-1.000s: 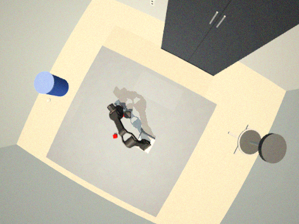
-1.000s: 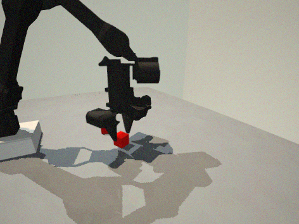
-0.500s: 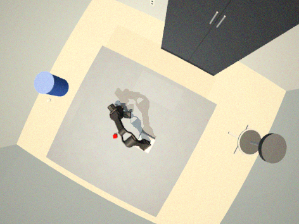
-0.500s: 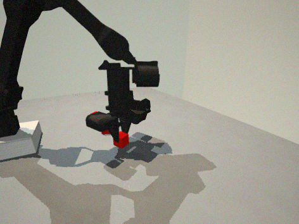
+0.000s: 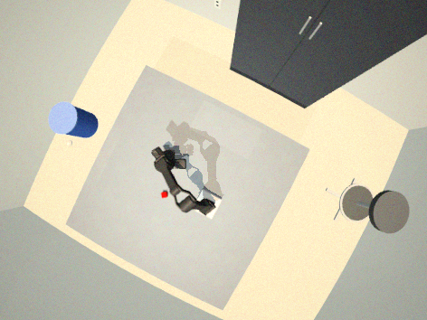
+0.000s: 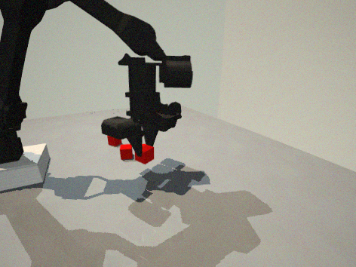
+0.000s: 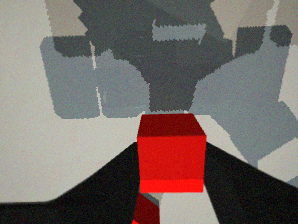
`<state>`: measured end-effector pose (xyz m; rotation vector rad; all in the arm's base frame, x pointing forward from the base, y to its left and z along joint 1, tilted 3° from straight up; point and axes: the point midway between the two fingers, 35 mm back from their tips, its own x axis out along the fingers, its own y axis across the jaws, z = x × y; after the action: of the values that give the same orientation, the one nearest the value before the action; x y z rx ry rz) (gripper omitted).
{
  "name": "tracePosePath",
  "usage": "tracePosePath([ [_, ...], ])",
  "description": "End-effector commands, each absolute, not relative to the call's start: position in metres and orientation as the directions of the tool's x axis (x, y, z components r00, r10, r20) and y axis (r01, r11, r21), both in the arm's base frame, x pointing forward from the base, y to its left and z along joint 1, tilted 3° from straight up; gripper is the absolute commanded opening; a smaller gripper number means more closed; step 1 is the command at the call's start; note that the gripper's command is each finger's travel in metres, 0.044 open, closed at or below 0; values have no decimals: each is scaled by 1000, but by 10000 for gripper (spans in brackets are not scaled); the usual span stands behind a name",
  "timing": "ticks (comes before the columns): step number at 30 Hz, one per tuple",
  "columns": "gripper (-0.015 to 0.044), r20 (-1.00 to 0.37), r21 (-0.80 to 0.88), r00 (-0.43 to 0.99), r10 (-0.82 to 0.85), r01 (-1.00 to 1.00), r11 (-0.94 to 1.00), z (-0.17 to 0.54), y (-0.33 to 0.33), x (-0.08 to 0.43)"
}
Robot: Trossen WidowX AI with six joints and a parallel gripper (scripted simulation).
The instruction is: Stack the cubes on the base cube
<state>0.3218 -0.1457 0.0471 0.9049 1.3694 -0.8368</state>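
While my gripper (image 6: pixel 145 147) is down low by the floor (image 6: pixel 264 181), its two dark fingers are squeezed on the near cube (image 7: pixel 171 152), one finger on each side, so I have it clamped. I think this is the first grab of the job: one loose cube is caught but not stacked yet. Next I would lift it straight up, keep it flat, and carry it over to the base cube, setting it squarely on top without bumping the base. Just behind my fingers sits a second cube (image 6: pixel 127 151), very close to the held one, so I must go up with care. A third cube (image 6: pixel 113 140) peeks out farther back, partly hidden under the gripper body. I cannot tell which of those two is the fixed base. All three are bright red, small and look alike, with sharp edges and flat plain faces, easy to pinch.
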Motion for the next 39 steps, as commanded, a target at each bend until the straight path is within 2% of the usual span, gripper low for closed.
tracePosePath([
  [1,105,-999,54,47,27,898,436,64,-146,323],
  [23,105,-999,53,46,27,897,438,120,-145,316],
  [39,105,-998,55,47,30,786,616,111,-97,328],
])
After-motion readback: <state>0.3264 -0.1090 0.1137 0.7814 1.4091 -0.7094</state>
